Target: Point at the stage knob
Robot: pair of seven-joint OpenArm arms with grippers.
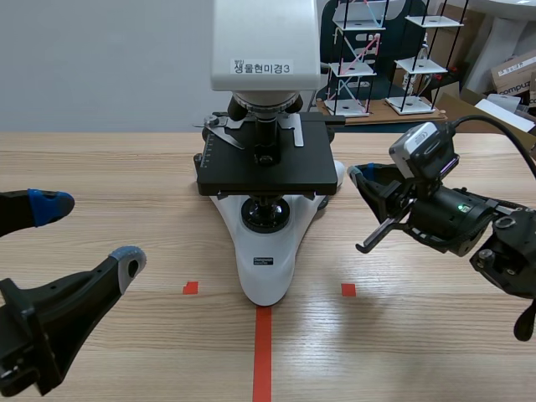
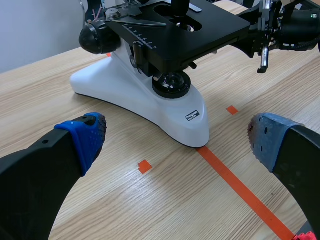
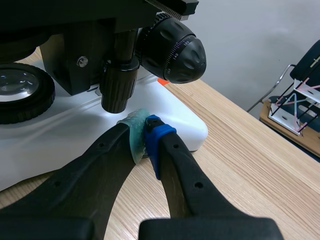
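Observation:
A white-based microscope (image 1: 266, 251) with a black stage (image 1: 268, 172) stands mid-table. Under the stage's side hangs the black stage knob (image 3: 119, 85), a ribbed double cylinder beside the large focus knob (image 3: 175, 47). My right gripper (image 3: 142, 132) is shut, and its pads meet just below the stage knob's lower end, very close to it. From the scene view this right gripper (image 1: 358, 173) sits at the stage's right edge. My left gripper (image 1: 92, 233) is open at the near left and holds nothing. In its own view the left gripper (image 2: 175, 137) faces the microscope base (image 2: 150, 105).
Orange-red tape marks (image 1: 263, 352) lie in front of the microscope. Behind the table at the back right stand black-and-white rack models (image 1: 360, 59) and cardboard boxes (image 1: 511, 75). Bare wood table (image 1: 419, 352) surrounds the microscope.

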